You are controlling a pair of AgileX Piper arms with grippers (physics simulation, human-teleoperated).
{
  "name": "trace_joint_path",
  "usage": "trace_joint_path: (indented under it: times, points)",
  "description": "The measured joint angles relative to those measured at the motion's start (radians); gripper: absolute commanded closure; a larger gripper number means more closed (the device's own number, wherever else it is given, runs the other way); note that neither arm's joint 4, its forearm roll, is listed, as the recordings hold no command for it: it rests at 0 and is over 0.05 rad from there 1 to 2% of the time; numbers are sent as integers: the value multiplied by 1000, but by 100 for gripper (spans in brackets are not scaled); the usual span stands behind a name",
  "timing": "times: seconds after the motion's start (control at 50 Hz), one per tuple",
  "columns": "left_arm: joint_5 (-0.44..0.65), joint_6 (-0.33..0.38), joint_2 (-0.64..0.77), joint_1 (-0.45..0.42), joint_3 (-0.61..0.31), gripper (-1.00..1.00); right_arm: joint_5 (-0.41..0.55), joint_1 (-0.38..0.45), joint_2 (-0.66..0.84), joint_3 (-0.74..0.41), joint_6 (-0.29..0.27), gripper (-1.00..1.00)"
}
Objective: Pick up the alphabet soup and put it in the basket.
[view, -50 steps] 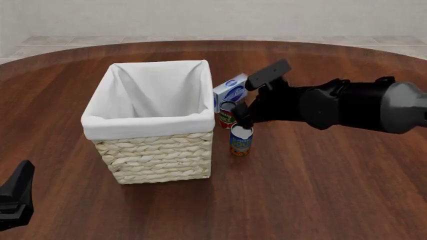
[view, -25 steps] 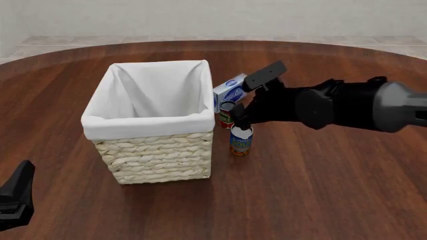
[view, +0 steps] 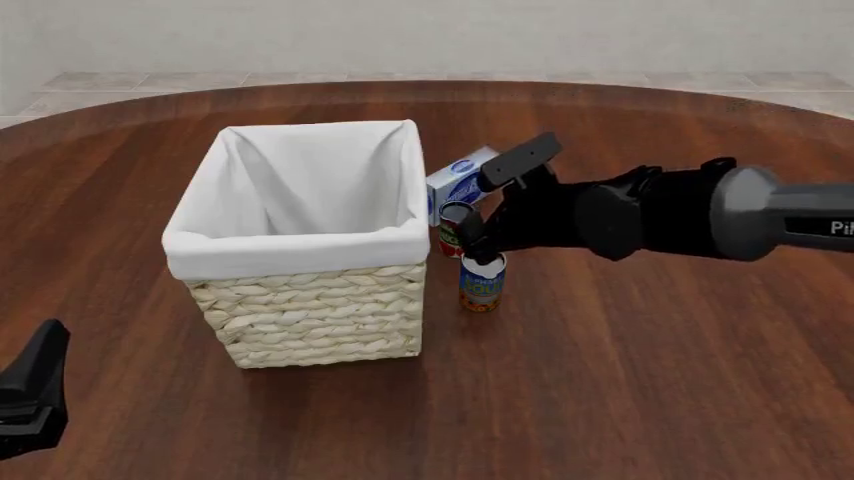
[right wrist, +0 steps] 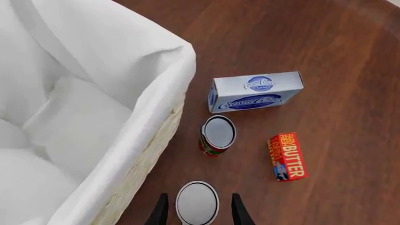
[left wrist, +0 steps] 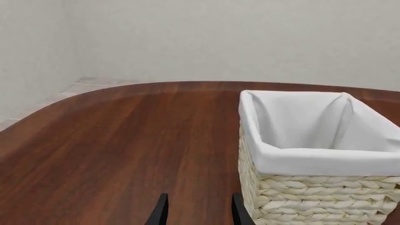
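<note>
Blue-labelled alphabet soup [view: 482, 281] sits on the table [view: 641, 370] just beside the basket [view: 310, 300], right claw [right wrist: 196, 211] spread open around its top, so gripping, lifting and dropping are all left.

2 cans [right wrist: 217, 135], 1 basket [view: 320, 310], 1 cream cheese box [right wrist: 256, 91], 1 butter pkg [right wrist: 287, 156], 2 grippers [right wrist: 196, 212].

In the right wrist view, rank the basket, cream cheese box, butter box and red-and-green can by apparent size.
1. basket
2. cream cheese box
3. butter box and red-and-green can: too alike to rank, and the can stands nearer the camera.
</note>
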Motion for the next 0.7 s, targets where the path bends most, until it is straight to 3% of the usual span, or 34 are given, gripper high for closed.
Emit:
trace_joint_path:
  times: [0.7]
  points:
    - [-8, 4, 25, 2, 0, -100, -39, 4, 56, 20, 26, -100]
